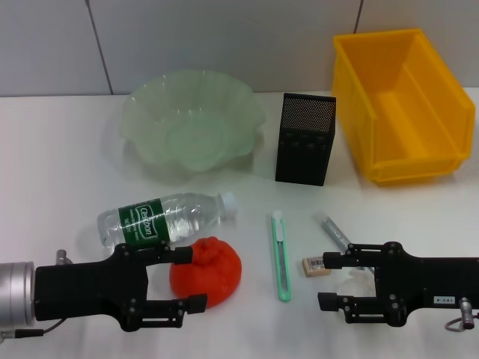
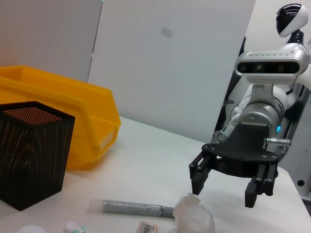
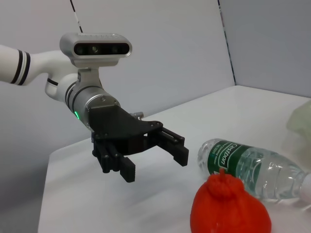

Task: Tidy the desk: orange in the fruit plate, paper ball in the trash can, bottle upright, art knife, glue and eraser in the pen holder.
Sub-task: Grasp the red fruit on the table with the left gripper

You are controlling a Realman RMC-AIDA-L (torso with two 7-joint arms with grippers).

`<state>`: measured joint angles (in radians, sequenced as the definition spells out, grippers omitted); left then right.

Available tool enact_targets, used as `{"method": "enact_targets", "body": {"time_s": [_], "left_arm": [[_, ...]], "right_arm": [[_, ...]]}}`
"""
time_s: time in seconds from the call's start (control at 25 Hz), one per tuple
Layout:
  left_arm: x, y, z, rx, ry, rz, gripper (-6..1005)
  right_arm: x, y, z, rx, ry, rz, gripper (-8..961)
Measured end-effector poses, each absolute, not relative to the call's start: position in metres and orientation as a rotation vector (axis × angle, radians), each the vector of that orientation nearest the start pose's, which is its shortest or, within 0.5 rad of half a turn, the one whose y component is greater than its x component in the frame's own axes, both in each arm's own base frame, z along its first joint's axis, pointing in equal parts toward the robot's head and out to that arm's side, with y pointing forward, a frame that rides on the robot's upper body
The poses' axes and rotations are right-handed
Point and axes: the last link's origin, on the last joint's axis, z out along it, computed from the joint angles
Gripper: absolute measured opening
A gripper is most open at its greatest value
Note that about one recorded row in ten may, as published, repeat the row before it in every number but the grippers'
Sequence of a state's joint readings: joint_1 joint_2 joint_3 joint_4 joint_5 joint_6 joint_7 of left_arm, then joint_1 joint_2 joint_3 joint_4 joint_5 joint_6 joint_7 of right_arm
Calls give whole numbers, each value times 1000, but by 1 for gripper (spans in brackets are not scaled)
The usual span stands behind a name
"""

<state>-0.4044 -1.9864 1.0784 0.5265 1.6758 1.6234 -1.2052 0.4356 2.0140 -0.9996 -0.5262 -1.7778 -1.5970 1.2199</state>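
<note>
Head view: left gripper (image 1: 191, 278) spread wide, fingers either side of the orange (image 1: 206, 271) — one fingertip at its top edge by the bottle (image 1: 165, 218), the other near its front. Orange looks soft w/ a knobbed top, prob light and squashy; take it across the broad middle, gently. Bottle lies on its side just behind, touching or nearly so; smooth plastic, prob slippery, grip at the labelled body. Right gripper (image 1: 327, 280) also wide, just beside eraser (image 1: 314, 266) and over the paper ball (image 1: 358, 278).

Count: 1 orange, 1 bottle, 1 art knife (image 1: 281, 255), 1 glue stick (image 1: 332, 231), 1 eraser, 1 paper ball, 1 fruit plate (image 1: 150, 112), 1 pen holder (image 1: 304, 139), 1 yellow bin (image 1: 352, 82).

Left wrist view: right gripper open above paper ball — crumpled, very light, pinch anywhere.

Right wrist view: left gripper open near orange, not gripping.
</note>
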Motion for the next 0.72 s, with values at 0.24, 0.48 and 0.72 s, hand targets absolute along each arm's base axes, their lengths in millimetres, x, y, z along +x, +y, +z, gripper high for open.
{"method": "enact_targets", "body": {"time_s": [0.24, 0.48, 0.72], "left_arm": [[-283, 278, -12, -2875, -524, -793, 812], [-283, 278, -11, -2875, -525, -792, 812], [-284, 277, -12, -2881, -510, -781, 813]], "right_arm": [[278, 287, -22, -2877, 541, 747, 690], [276, 287, -24, -2876, 535, 750, 690], [276, 287, -24, -2876, 535, 751, 690]]}}
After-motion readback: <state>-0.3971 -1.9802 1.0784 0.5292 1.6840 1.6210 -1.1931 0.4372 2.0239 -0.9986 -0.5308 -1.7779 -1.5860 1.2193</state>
